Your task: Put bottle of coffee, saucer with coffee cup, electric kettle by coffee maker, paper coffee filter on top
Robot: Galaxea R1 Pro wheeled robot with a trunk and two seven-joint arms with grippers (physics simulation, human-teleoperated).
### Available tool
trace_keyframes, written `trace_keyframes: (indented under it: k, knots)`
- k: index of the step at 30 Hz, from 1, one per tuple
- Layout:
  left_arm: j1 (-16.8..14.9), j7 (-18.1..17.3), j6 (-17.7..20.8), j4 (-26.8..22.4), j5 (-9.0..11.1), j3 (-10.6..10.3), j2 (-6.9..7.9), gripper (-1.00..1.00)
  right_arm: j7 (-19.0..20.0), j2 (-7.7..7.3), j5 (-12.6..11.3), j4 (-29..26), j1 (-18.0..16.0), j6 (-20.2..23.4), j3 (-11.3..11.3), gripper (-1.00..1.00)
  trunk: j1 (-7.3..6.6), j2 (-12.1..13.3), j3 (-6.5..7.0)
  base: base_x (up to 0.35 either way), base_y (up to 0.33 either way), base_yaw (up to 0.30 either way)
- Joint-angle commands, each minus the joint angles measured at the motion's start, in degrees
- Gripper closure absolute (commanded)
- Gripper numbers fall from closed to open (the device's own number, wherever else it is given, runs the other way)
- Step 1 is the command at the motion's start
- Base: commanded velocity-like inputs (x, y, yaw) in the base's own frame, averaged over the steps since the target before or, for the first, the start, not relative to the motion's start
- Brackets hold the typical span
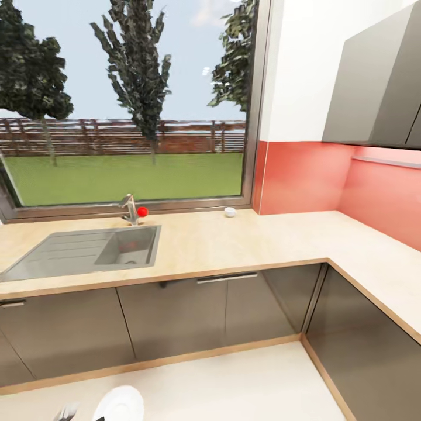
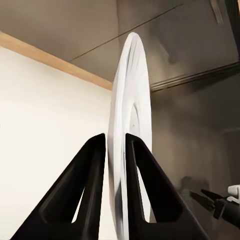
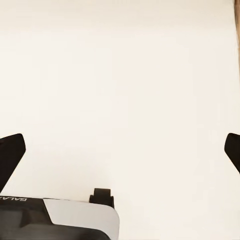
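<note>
1. My left gripper [image 2: 116, 145] pinches the saucer [image 2: 131, 125] at its rim, edge-on, low before the countertop [image 1: 245, 240].
2. Saucer: rigid, glossy, breakable (likely slippery); rim hold suits it.
3. My right gripper [image 3: 120, 150] is spread wide, empty.

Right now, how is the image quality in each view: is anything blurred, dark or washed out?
Head view: even daylight from the window, mostly sharp, trees slightly soft. Left wrist view: the saucer is seen edge-on between the left gripper fingers, its rim a little blurred, the cabinet fronts behind it dim. Right wrist view: pale floor nearly washed out, little texture; the fingertips are dark silhouettes at the frame's edges.
</note>
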Motion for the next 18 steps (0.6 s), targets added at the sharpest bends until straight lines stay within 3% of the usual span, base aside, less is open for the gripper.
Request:
trace_keyframes:
  k: [1, 18]
  knots:
    - [-0.06, -0.10, 0.46, 0.03, 0.20, 0.08, 0.00, 1.00, -0.03, 0.00, -0.58, 0.00, -0.03, -0.20, 0.51, -1.00, 0.02, -0.09, -0.11, 0.000, 0.000, 0.274]
    - [-0.06, -0.10, 0.55, 0.70, 0.25, 0.29, 0.08, 1.00, -0.12, 0.08, -0.57, 0.06, -0.03, -0.24, 0.53, -1.00, 0.02, -0.09, -0.35, 0.000, 0.000, 0.279]
